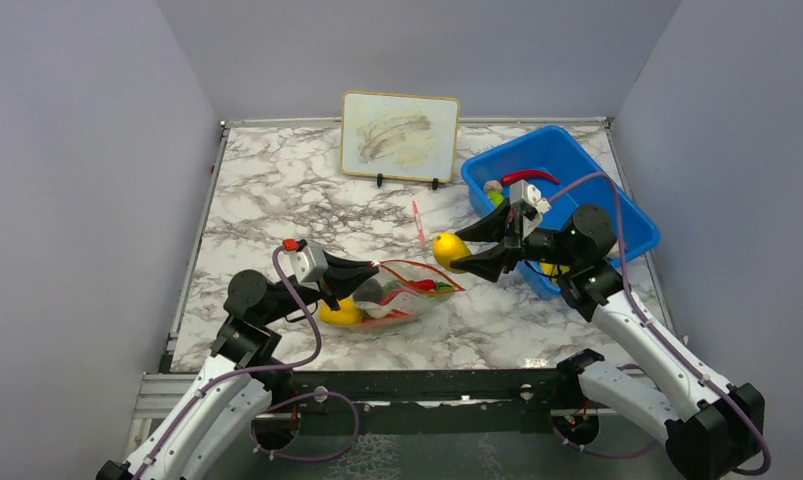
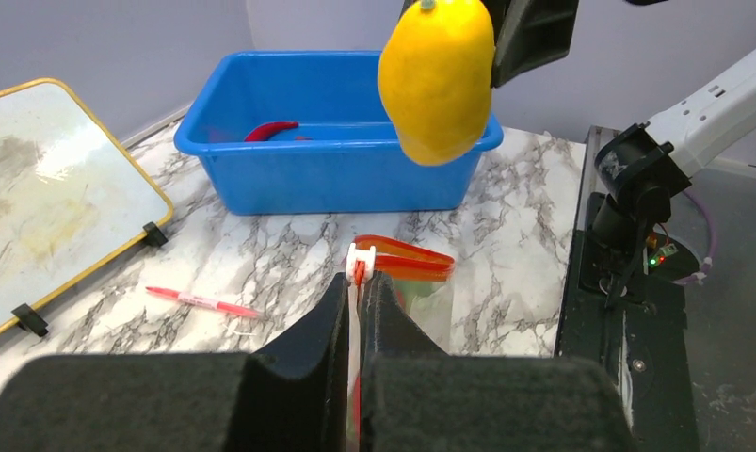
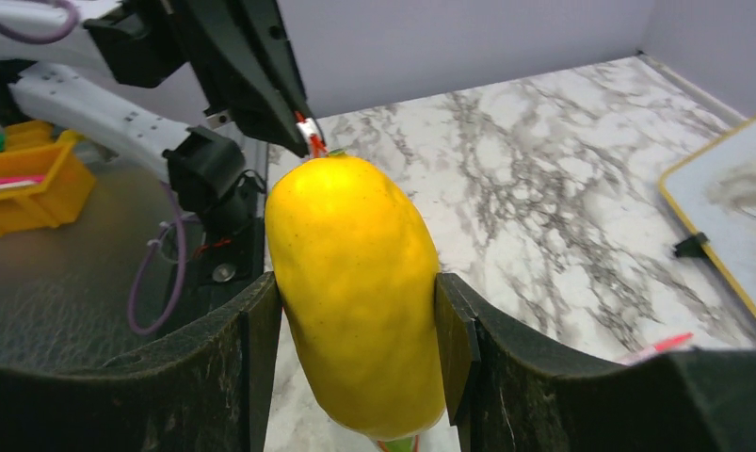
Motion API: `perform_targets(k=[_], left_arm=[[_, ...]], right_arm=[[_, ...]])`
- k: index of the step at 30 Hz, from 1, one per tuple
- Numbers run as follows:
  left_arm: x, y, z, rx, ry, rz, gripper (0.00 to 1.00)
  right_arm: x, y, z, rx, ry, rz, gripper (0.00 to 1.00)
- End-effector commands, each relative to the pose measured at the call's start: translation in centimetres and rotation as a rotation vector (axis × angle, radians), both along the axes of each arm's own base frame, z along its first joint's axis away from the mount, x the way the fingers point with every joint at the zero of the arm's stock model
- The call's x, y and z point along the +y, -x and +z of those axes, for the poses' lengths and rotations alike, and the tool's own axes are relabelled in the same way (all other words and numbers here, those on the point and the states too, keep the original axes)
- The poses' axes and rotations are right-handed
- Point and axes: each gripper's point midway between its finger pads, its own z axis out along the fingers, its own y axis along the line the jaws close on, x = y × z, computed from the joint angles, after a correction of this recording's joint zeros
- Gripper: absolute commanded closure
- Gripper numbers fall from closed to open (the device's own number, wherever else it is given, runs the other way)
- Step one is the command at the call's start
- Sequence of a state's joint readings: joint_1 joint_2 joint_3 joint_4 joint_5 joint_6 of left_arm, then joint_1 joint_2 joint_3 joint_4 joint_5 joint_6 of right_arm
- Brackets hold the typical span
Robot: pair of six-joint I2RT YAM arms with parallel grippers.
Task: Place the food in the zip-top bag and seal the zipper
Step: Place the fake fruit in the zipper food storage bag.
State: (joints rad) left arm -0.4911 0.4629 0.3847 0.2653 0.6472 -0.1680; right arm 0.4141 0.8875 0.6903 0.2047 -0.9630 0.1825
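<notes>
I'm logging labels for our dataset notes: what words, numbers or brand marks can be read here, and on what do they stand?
No text can be read.
Whiteboard: only grey smudges, no writing.
Red-and-white pen: any print is too small to read.
Blue bin, yellow toy food, zip-top bag: no markings show.

A grey-veined marble table (image 1: 277,190) fills the middle of the frame. At its far edge, a smudged whiteboard (image 1: 400,137) with a yellow frame stands tilted on two black feet. A blue plastic bin (image 1: 537,150) sits at upper right. A red-and-white pen (image 1: 417,222) lies just below the whiteboard, left of the bin.
</notes>
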Motion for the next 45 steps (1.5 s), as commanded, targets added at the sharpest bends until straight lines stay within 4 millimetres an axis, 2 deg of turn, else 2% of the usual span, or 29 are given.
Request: perform_targets(k=[1, 5, 9, 14, 26, 39, 45], left_arm=[[-0.3, 1.2, 1.8, -0.057, 0.04, -0.059, 1.0], [-0.3, 1.5, 2.0, -0.068, 0.044, -0.065, 1.0], [-0.3, 1.8, 2.2, -0.075, 0.048, -0.08, 1.0], [-0.3, 2.3, 2.3, -0.085, 0.055, -0.097, 1.0], [-0.3, 2.8, 2.6, -0.105, 0.06, -0.119, 1.0], [-0.4, 2.8, 2.6, -0.102, 0.06, -0.121, 1.0], [-0.5, 2.6, 2.5, -0.097, 0.056, -0.123, 1.0]], right_arm=[[1.7, 3.4, 1.8, -0.075, -0.093, 0.196, 0.61], [3.3, 4.6, 1.2, -0.059, -0.09, 0.268, 0.61], [4.9, 4.5, 0.1, -0.059, -0.052, 0.296, 0.61], [5.9, 3.8, -0.5, -0.045, -0.047, 0.301, 0.61], [6.5, 2.9, -1.9, -0.032, -0.046, 0.289, 0.6], [6.8, 3.0, -6.0, 0.063, 0.045, 0.301, 0.6], [7.2, 2.3, -6.5, 0.076, 0.07, 0.27, 0.6]])
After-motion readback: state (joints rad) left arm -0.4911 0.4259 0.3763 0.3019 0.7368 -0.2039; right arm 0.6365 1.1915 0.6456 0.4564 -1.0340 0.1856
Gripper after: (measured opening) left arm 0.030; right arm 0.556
